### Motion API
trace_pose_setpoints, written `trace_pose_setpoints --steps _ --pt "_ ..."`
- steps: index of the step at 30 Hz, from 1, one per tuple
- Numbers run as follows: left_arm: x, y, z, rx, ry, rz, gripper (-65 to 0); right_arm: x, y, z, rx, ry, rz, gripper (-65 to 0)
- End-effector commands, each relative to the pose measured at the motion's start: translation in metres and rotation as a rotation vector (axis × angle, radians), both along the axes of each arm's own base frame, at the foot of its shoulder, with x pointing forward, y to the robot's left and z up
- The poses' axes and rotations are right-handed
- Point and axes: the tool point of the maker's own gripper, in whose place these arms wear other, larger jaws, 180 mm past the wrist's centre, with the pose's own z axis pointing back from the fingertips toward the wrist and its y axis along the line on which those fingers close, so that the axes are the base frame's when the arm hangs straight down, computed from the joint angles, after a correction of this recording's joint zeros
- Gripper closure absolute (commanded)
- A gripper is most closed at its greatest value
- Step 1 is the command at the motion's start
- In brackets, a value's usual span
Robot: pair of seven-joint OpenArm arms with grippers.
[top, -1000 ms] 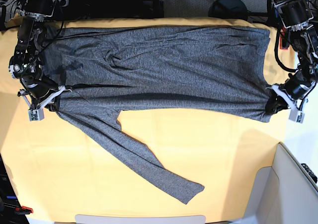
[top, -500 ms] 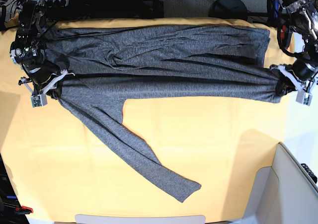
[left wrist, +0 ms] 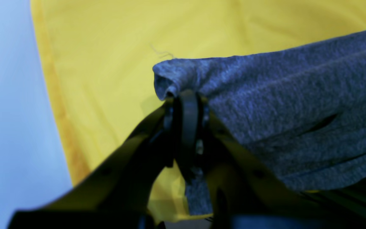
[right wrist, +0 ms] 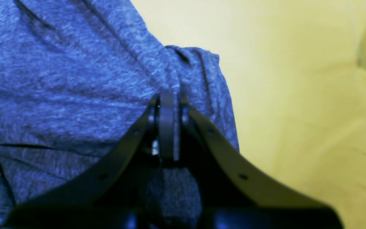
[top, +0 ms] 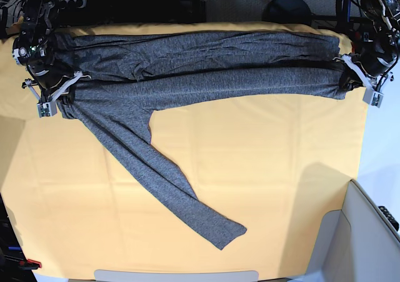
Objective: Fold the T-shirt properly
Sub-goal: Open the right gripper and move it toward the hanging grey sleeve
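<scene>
The yellow-orange cloth (top: pixel 250 169) covers the whole work surface and takes up most of the base view. Across its far part lies the T-shirt (top: pixel 200 66), a long grey band stretched from one side to the other, doubled over so that a fold line runs along its length. One sleeve (top: pixel 169 182) trails off the band diagonally toward the near edge, flat on the cloth.

A pale grey panel (top: pixel 369 232) fills the near corner on the left arm's side. Dark cables and equipment crowd the far edge behind the shirt.

The right gripper (top: pixel 55 95) pinches the shirt's end, fingers pressed together on the bunched fabric. The left gripper (top: pixel 357 75) clamps the opposite end likewise.
</scene>
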Motion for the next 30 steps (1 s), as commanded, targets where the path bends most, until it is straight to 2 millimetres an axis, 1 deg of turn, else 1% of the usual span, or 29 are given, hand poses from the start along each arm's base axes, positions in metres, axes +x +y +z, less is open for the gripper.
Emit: trace_pose_setpoints --steps 1,3,6,9,11,13,15,16,19,20,21,22,23,24,27,30 --pt "0.004 0.003 0.003 0.003 -0.013 -0.005 -0.3 0.006 -0.004 0.008 -0.012 -0.03 0.002 0.0" --pt "0.001 0.001 -0.01 -0.024 0.024 -0.001 -0.3 0.004 -0.005 0.002 -0.006 -0.013 -0.003 0.0" --pt "-0.003 0.001 -0.019 -0.042 0.049 0.008 -0.3 0.002 -0.008 -0.006 0.003 0.008 -0.015 0.0" --pt "-0.007 -0.004 -0.033 -0.067 0.089 0.0 -0.4 0.0 -0.01 -0.012 0.008 0.022 -0.023 0.0" --pt "-0.01 -0.004 -0.037 -0.076 0.103 0.004 -0.5 -0.001 -0.01 -0.014 0.009 0.03 -0.024 -0.2" --pt "-0.009 -0.006 -0.04 -0.08 0.11 -0.002 -1.5 -0.001 -0.01 -0.014 0.006 0.032 -0.023 -3.6" --pt "-0.005 -0.011 -0.04 -0.083 0.109 -0.019 -5.4 -0.001 -0.01 -0.014 0.007 0.032 -0.023 -10.2" --pt "-0.003 -0.012 -0.039 -0.084 0.106 -0.022 -8.3 -0.001 -0.01 -0.014 0.007 0.032 -0.024 -13.6" --pt "-0.003 -0.01 -0.038 -0.081 0.105 -0.018 -20.1 -0.001 -0.01 -0.014 0.008 0.031 -0.024 -23.7" --pt "-0.002 -0.01 -0.038 -0.08 0.103 -0.017 -22.3 -0.001 -0.009 -0.013 0.007 0.028 -0.023 -25.9" --pt "-0.001 -0.01 -0.037 -0.079 0.099 -0.019 -24.0 0.0 -0.011 -0.011 0.005 0.021 -0.028 -28.2" --pt "-0.001 -0.01 -0.036 -0.076 0.098 -0.02 -24.4 0.001 -0.012 -0.009 0.005 0.016 -0.03 -29.5" --pt "0.002 -0.01 -0.034 -0.074 0.09 -0.022 -24.1 0.003 -0.015 -0.003 -0.005 0.001 -0.03 -30.4" --pt "0.008 -0.006 -0.027 -0.059 0.077 -0.025 -23.7 0.005 -0.019 0.004 -0.014 -0.018 -0.041 -30.8" --pt "0.015 0.0 -0.014 -0.021 0.05 -0.043 -23.4 0.01 -0.037 0.036 -0.056 -0.1 -0.078 -30.8" --pt "0.02 0.001 -0.005 0.003 0.027 -0.057 -23.4 0.02 -0.052 0.069 -0.087 -0.191 -0.116 -30.8"
